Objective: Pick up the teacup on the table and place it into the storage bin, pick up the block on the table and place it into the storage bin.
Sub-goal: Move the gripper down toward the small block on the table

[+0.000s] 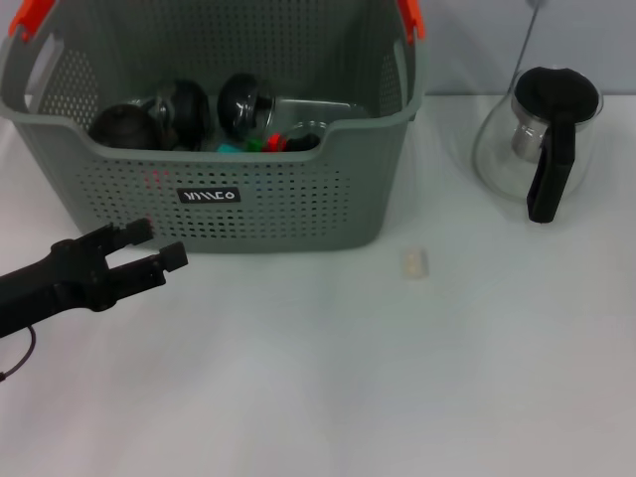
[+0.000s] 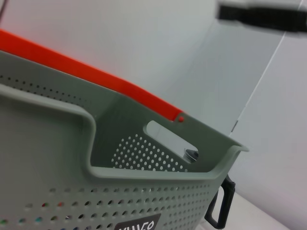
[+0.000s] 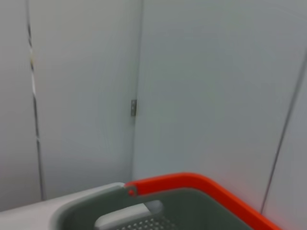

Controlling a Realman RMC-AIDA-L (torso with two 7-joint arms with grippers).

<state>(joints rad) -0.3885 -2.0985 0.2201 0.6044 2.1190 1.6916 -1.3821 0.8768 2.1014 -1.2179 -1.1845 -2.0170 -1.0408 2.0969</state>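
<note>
— Where is the storage bin [image 1: 214,189] placed?

— It is set on the white table [image 1: 397,378], toward the far left of the head view. Its grey perforated walls are topped with orange handle ends, and a small black label [image 1: 208,196] with white lettering is fixed to its front. Several dark rounded objects and some red and green pieces are seen inside it, though they cannot be told apart with certainty.

— And the block?

— A small pale block [image 1: 414,263] is seen lying on the table, just off the bin's front right corner and apart from it. No teacup can be identified on the table with confidence.

— What is shown of the grippers?

— The left gripper [image 1: 159,247] is held low in front of the bin's left half, near the label; its two black fingers are parted and nothing is held between them. The right gripper is seen only in part, blurred, in the left wrist view.

— Anything else?

— A glass teapot [image 1: 537,139] with black lid and handle is stood upright at the far right, well apart from the bin.
</note>
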